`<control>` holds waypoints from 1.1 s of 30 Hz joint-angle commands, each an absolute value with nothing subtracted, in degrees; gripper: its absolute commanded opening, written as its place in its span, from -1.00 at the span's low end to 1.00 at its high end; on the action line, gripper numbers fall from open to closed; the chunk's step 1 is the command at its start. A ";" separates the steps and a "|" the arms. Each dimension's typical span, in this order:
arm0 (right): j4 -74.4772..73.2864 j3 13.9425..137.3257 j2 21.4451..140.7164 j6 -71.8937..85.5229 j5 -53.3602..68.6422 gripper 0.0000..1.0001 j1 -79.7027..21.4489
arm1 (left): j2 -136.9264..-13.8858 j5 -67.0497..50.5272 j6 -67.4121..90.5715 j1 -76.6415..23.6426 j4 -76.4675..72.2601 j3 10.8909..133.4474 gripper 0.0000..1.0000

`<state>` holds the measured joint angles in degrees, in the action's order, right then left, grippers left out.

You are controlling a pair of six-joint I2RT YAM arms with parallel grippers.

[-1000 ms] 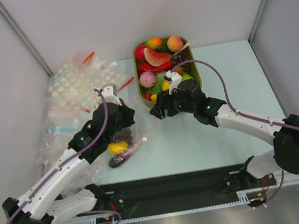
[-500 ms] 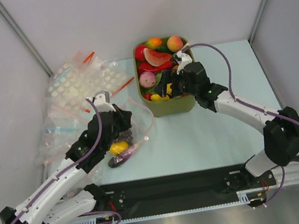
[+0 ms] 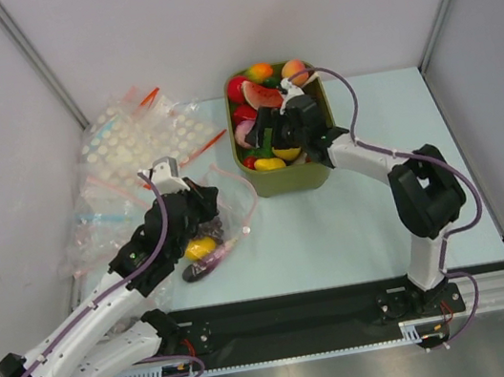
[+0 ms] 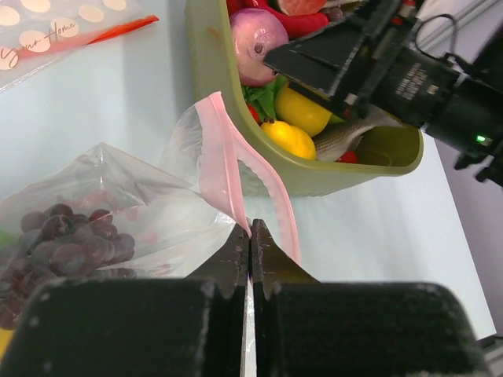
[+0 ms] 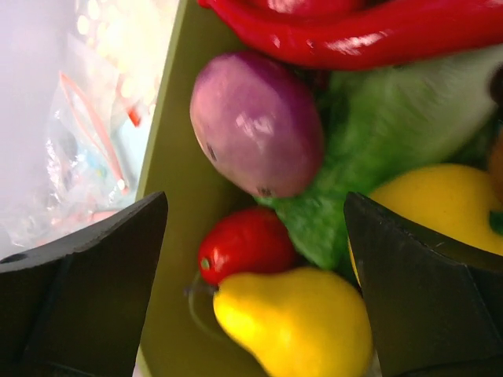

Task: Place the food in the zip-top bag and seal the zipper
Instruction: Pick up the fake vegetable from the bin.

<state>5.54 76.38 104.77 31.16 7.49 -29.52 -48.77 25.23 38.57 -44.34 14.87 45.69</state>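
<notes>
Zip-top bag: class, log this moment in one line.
left gripper shut on zipper | right gripper open by purple onion in tub | grapes in zip-top bag

There were several zip-top bags, one lemon, one eggplant, one grape bunch, and one tub at the far edge.

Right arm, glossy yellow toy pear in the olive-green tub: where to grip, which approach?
Grip the yellow pear across its fat rounded belly, coming straight down from above. Its tapered neck sits by the red cherry tomato and near the tub wall, leaving little finger room there. The open right gripper is by the purple onion, so it must shift toward the pear first.
</notes>
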 commanded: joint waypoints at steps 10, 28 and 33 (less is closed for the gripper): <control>14.06 84.11 114.35 32.96 8.61 0.61 -29.36 | -47.90 22.06 34.72 -44.03 9.49 45.00 -0.99; 12.31 66.28 87.48 24.35 6.06 -0.27 -29.79 | -49.21 20.59 35.51 -44.03 10.81 46.23 -0.99; 11.16 59.42 77.36 22.33 9.74 -0.28 -30.23 | -55.10 17.23 34.37 -44.03 12.65 49.91 -0.99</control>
<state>10.90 61.80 82.65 25.12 7.35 -29.63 -52.56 20.27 35.68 -44.27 12.82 46.30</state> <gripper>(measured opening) 0.588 0.009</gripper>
